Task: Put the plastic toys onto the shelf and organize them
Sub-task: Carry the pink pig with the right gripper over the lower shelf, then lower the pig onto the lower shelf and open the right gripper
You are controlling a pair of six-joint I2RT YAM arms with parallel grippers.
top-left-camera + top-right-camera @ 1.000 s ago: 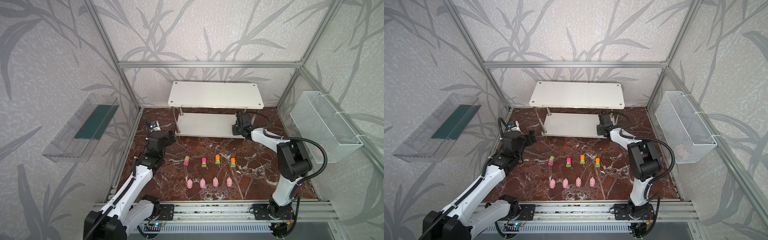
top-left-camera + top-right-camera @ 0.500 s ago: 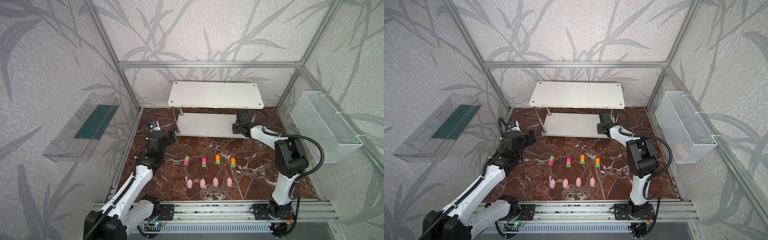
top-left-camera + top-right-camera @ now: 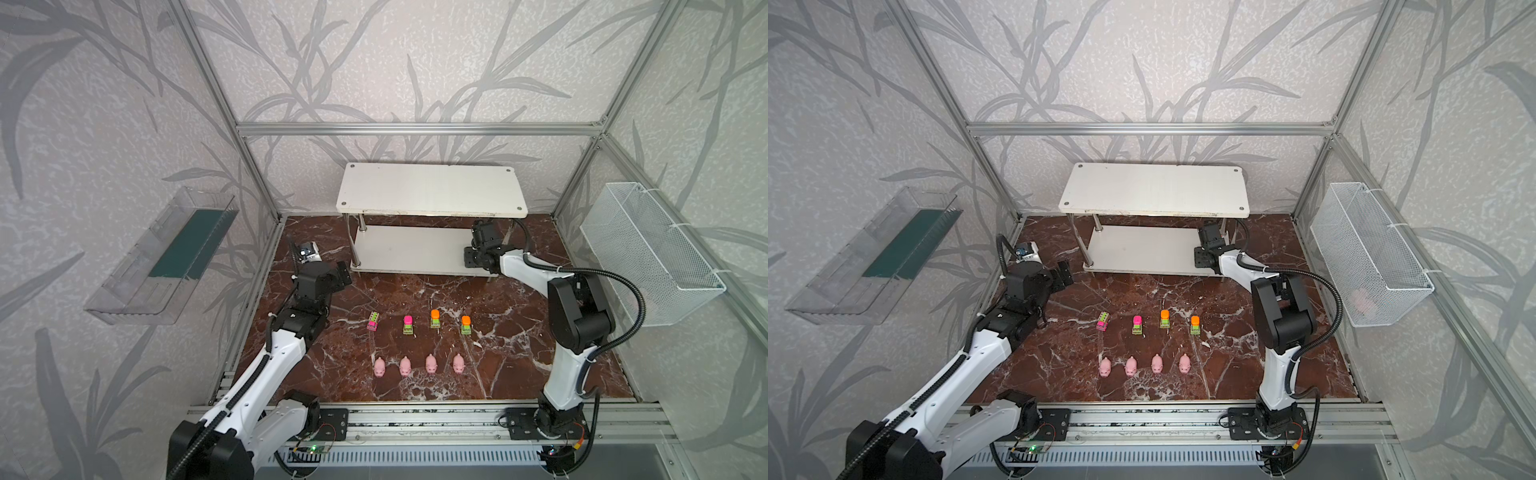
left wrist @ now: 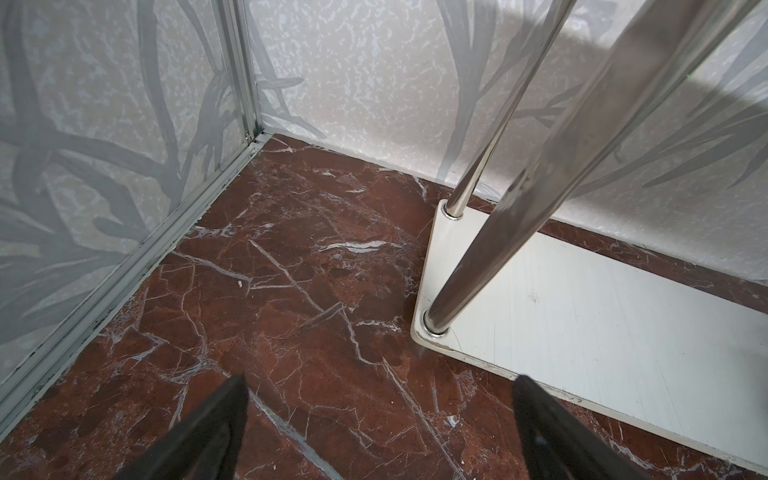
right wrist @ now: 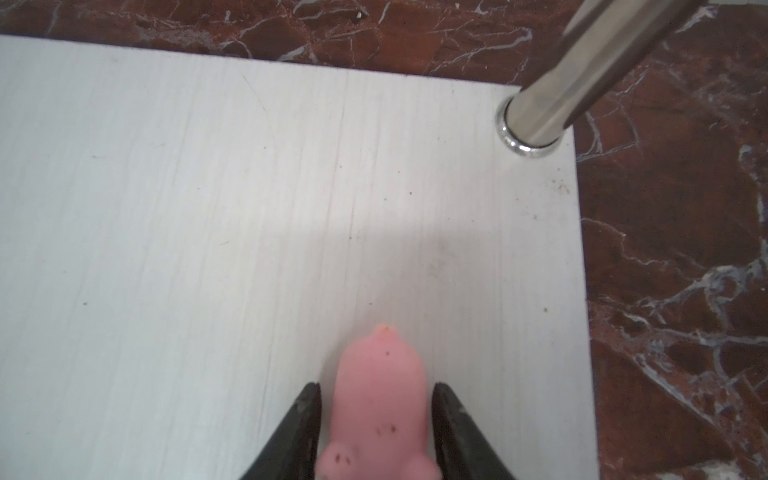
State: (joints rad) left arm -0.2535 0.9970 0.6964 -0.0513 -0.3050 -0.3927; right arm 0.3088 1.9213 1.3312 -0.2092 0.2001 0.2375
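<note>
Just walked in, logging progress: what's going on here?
The right gripper is at the white two-tier shelf's lower board, its jaws narrowly open either side of a small pink pig figure resting there. The left gripper hovers open and empty by the shelf's left end. Four more pink pigs and four neon toy cars wait in rows on the red marble tabletop.

shelf (image 5: 208,208) boards: matt white, faint straight scratches. its posts (image 5: 582,62): polished, mirror-bright metal. pig (image 5: 380,395) at the shelf's corner: matt pink plastic, dark specks. tabletop (image 4: 291,291) under the shelf: glossy red-brown marble look, white veins.
</note>
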